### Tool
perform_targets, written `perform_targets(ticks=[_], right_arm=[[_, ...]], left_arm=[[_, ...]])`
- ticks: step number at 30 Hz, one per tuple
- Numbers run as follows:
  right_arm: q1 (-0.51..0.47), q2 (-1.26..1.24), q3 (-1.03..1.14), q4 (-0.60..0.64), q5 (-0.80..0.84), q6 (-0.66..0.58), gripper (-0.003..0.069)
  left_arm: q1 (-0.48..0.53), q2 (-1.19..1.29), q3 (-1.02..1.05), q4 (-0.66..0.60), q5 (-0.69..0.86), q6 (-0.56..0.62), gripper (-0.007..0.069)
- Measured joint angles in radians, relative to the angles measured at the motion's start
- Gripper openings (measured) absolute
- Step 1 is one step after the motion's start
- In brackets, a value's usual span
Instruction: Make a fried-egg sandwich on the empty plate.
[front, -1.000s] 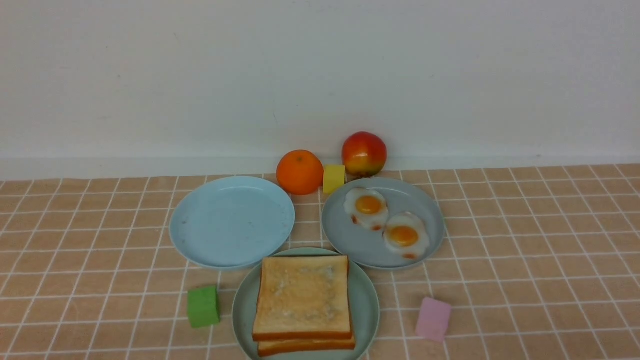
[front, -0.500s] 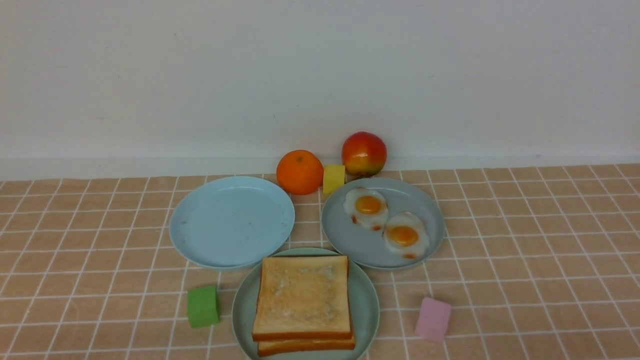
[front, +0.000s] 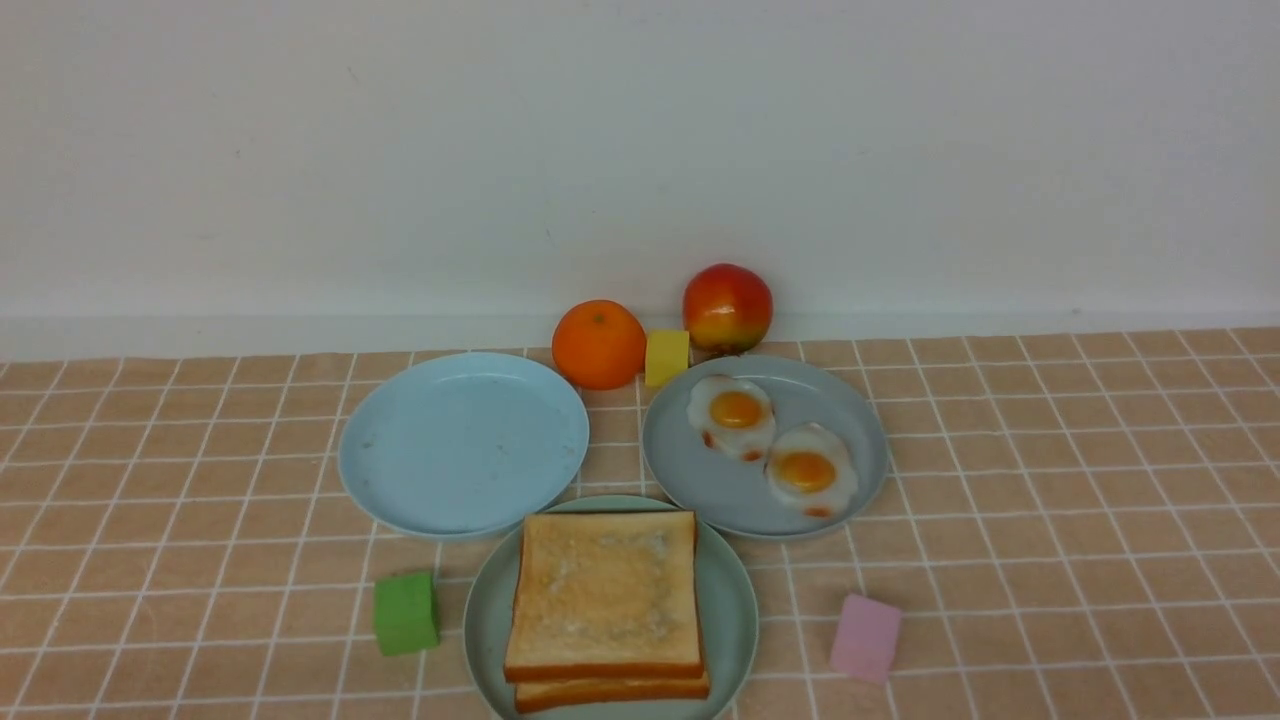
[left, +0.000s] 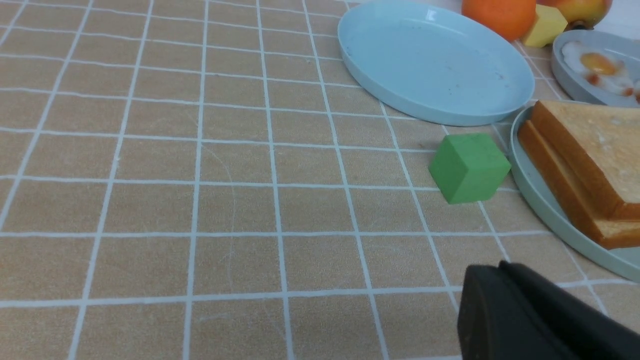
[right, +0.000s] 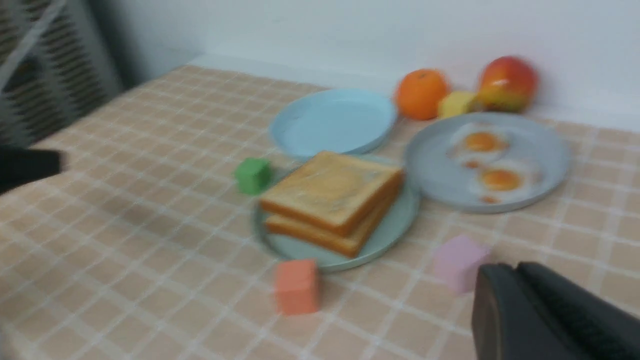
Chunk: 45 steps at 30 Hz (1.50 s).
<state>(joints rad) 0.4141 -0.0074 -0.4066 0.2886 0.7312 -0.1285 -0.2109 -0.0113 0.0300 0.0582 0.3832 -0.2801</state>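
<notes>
Toast slices (front: 604, 598), two stacked flat, lie on the mint-green plate (front: 728, 600) at the near edge of the table (front: 1050, 520). The sky-blue plate (front: 463, 441) behind it is bare; the grey-blue plate (front: 720, 485) carries two fried eggs (front: 772, 445). Left claw (left: 530, 315) and right claw (right: 540, 310) both stand nearly shut.

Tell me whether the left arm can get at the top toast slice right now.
Probably yes: the top toast slice lies uncovered, nothing above it; only the green cube stands beside the mint-green plate on that side.
</notes>
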Motion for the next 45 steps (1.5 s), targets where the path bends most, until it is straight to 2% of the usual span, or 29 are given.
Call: perform_targets(ticks=[2,3,5,6,10,14,20,45], right_arm=[[-0.025,0.0,0.002,-0.026,-0.004,0.001,0.0057],[-0.09,0.0,0.016,-0.069,-0.017,0.001,0.006],[-0.127,0.0,0.031,-0.083,-0.03,0.001,0.0061],[-0.187,0.0,0.059,-0.099,-0.056,0.001,0.0063],[-0.311,0.0,0.178,-0.107,-0.173,0.001,0.007],[-0.371,-0.001,0.339,-0.113,-0.269,0.001,0.0075],[-0.379,-0.003,0.421,-0.117,-0.345,0.001,0.0083],[-0.379,-0.003,0.424,-0.117,-0.359,0.001,0.0104]], left_arm=[[0.0,0.0,0.0,0.0,0.0,0.0,0.002],[0.0,0.0,0.001,0.0,0.0,0.0,0.0022],[0.0,0.0,0.001,0.0,0.0,0.0,0.0021],[0.0,0.0,0.001,0.0,0.0,0.0,0.0022],[0.0,0.0,0.001,0.0,0.0,0.0,0.0027],[0.0,0.0,0.001,0.0,0.0,0.0,0.003],[0.0,0.0,0.001,0.001,-0.002,0.0,0.0037],[0.002,0.0,0.001,0.004,-0.004,0.0,0.0056]])
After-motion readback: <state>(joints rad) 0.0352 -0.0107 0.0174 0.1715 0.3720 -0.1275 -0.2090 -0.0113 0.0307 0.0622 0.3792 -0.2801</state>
